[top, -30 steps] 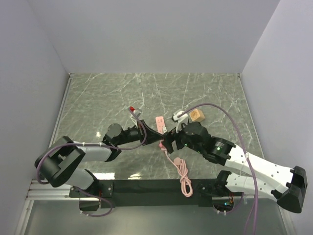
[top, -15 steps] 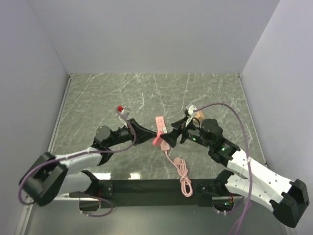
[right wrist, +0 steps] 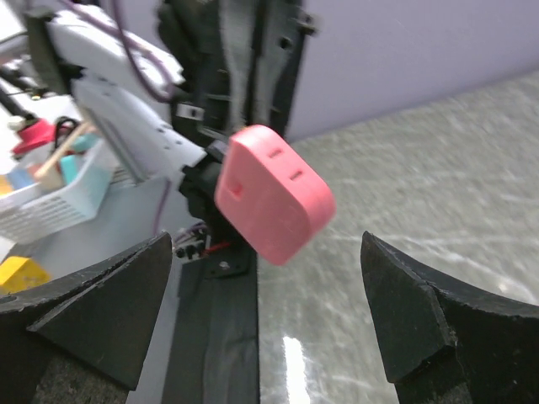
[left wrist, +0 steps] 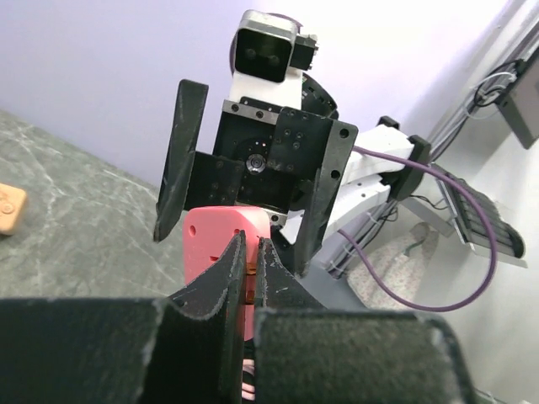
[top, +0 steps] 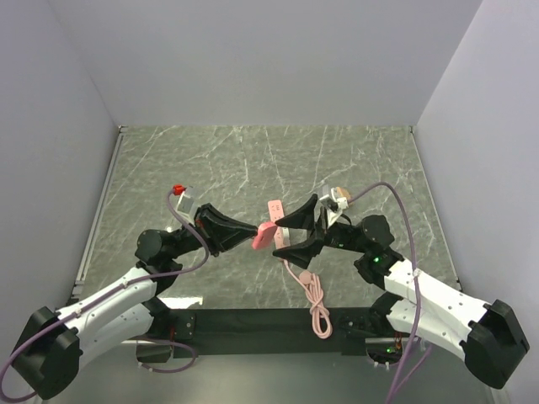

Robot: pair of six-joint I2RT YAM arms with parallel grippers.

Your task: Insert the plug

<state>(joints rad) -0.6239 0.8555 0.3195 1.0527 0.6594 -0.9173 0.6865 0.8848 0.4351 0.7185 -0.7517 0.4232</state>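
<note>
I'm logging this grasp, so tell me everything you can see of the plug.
The plug is a flat, square, coral-pink block with rounded corners, smooth like plastic. Its face shows two small slots and a square dimple. It hangs tilted in the air, pinched at one side by the shut left tool. The right tool faces it wide open, not touching it.

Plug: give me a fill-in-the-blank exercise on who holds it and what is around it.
The left end effector grips the ___.
The right end effector faces it with jaws ___.
The cube lies nearest the ___ arm.
Missing words: plug; open; right.
</note>
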